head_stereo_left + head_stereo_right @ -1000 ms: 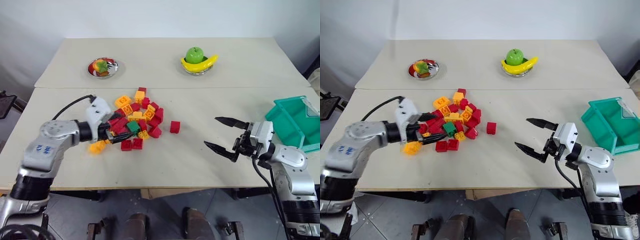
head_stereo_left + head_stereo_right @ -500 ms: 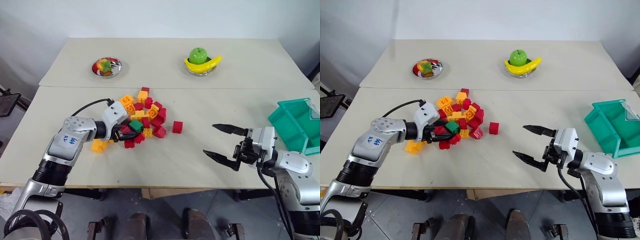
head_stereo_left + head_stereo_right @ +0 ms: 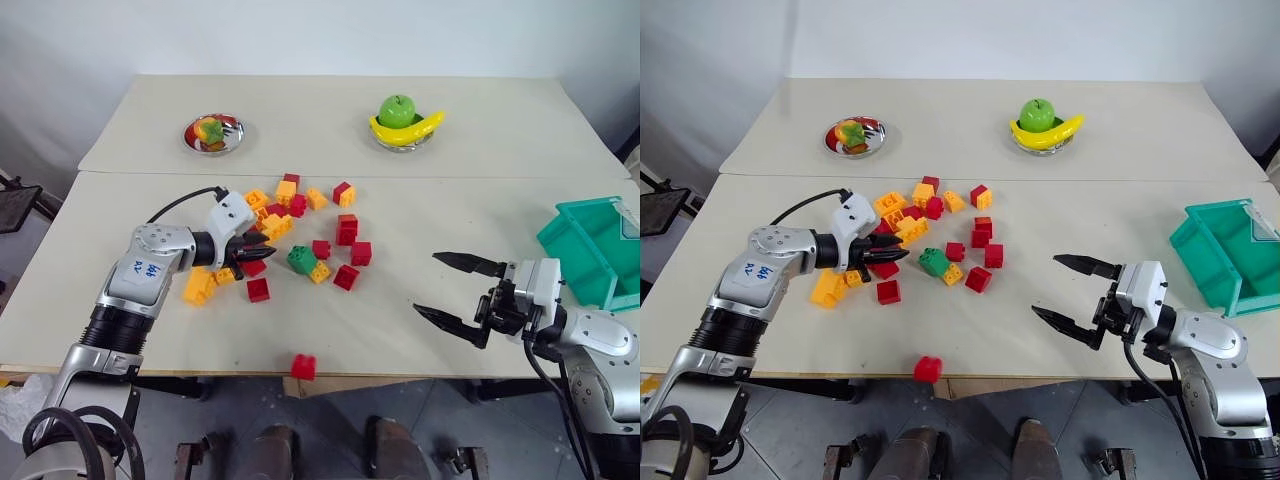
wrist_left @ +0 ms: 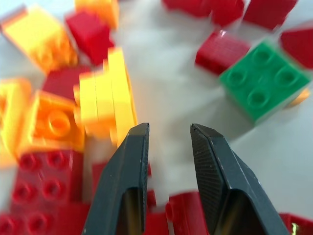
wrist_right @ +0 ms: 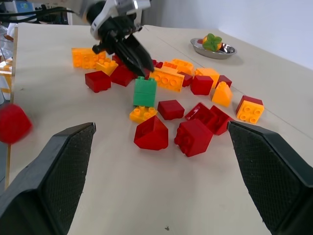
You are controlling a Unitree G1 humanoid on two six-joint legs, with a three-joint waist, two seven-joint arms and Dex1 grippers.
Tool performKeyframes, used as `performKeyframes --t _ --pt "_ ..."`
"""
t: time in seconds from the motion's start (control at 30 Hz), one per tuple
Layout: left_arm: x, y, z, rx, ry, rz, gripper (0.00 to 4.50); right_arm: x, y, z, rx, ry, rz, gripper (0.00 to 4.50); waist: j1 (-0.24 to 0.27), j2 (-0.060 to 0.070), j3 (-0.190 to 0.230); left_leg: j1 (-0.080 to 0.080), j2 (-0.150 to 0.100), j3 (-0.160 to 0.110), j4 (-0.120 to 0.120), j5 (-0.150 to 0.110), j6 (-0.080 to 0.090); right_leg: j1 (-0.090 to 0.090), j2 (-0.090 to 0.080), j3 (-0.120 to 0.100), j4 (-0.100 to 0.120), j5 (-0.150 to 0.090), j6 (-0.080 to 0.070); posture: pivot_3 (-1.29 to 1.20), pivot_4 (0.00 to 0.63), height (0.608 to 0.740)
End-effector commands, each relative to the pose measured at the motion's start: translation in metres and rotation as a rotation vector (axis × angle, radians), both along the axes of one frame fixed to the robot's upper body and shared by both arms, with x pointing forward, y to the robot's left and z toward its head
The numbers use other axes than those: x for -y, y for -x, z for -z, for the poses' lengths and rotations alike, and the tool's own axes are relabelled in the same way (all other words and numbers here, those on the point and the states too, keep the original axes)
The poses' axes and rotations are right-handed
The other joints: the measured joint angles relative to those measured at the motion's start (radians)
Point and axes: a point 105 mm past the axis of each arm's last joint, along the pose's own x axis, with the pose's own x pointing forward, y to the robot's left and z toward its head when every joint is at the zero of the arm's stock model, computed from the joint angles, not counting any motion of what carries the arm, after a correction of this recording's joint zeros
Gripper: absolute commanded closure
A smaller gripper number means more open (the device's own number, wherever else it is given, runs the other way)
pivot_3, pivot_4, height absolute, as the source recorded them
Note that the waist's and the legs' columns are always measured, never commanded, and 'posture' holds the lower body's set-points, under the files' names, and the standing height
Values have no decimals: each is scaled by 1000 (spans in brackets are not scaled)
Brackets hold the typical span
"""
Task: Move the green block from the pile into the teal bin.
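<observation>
Grasp step: left gripper [image 4: 168,134], jaws narrowly parted and empty, sits just beside the green block [image 3: 301,259] (unheld, on the table). Next: straddle it. Right gripper [image 3: 458,290] spread wide.

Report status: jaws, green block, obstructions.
Left gripper jaws narrowed, empty, short of green block. Right gripper jaws wide open, empty, near teal bin. Red bricks and yellow brick crowd the block.

The right gripper [image 5: 161,181] has its jaws spread wide over the bench [image 5: 205,196]. At twelve o'clock stands the green block [image 5: 145,92] among scattered bricks [image 5: 193,122], the left gripper [image 5: 137,58] just beyond
</observation>
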Motion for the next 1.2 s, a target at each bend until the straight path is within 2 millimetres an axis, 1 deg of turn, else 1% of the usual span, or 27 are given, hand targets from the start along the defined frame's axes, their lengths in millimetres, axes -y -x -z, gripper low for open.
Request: performKeyframes --t 0.03,0.07,0.17,0.3,0.4,0.53,0.63,0.73,0.83,0.97,1.07,1.1,1.17,1.2 --pt "6 9 -21 39 39 114 2732 5 4 -10 46 8 21 0 0 0 0 0 0 0 0 0 0 0 0 0 0 0 0 0 150 740" --pt "10 14 -23 41 43 159 2574 6 4 -10 44 9 25 0 0 0 0 0 0 0 0 0 0 0 0 0 0 0 0 0 150 740" --pt "14 19 -27 94 37 220 1666 7 5 -9 42 9 31 0 0 0 0 0 0 0 0 0 0 0 0 0 0 0 0 0 150 740" --pt "20 24 -23 93 35 276 483 7 6 -9 39 11 35 0 1 0 0 0 0 0 0 0 0 0 0 0 0 0 0 0 150 740" --pt "28 27 -19 87 66 300 483 8 8 -9 34 12 38 0 1 0 0 0 0 0 0 0 0 0 0 0 0 0 0 0 150 740" --pt "37 22 -10 78 75 304 483 8 10 -9 28 16 40 0 6 0 0 0 0 0 1 0 0 0 0 0 0 0 0 0 150 740" --pt "47 14 -4 62 104 289 483 8 10 -10 27 17 40 0 9 0 0 0 0 0 1 0 0 1 0 0 0 0 0 0 150 740" --pt "51 13 3 15 84 306 483 8 11 -11 26 19 41 0 9 0 0 0 0 0 1 0 1 1 0 0 0 0 0 0 150 740" --pt "49 14 6 -23 65 304 1081 10 11 -12 27 20 49 0 9 0 0 0 0 0 1 0 1 1 0 -1 0 0 0 0 150 740" --pt "45 13 7 -59 69 281 2246 10 12 -11 27 18 57 0 7 0 0 0 0 0 1 0 1 1 0 0 1 0 0 0 150 740" --pt "49 11 -4 -38 121 285 2897 10 12 -11 30 13 66 0 8 0 0 0 0 0 2 0 1 1 0 0 1 0 0 0 150 740" --pt "49 9 -8 -26 131 280 3009 10 12 -11 31 13 69 0 8 0 0 0 0 0 2 0 1 1 0 0 1 0 0 0 150 740" --pt "49 8 -15 -9 138 290 3009 12 13 -10 32 16 78 0 9 0 0 0 0 0 2 0 1 1 0 -1 0 0 0 0 150 740" --pt "49 8 -23 12 145 312 3009 15 13 -11 35 19 91 0 9 0 0 0 0 0 2 0 1 1 0 -1 0 0 0 0 150 740"
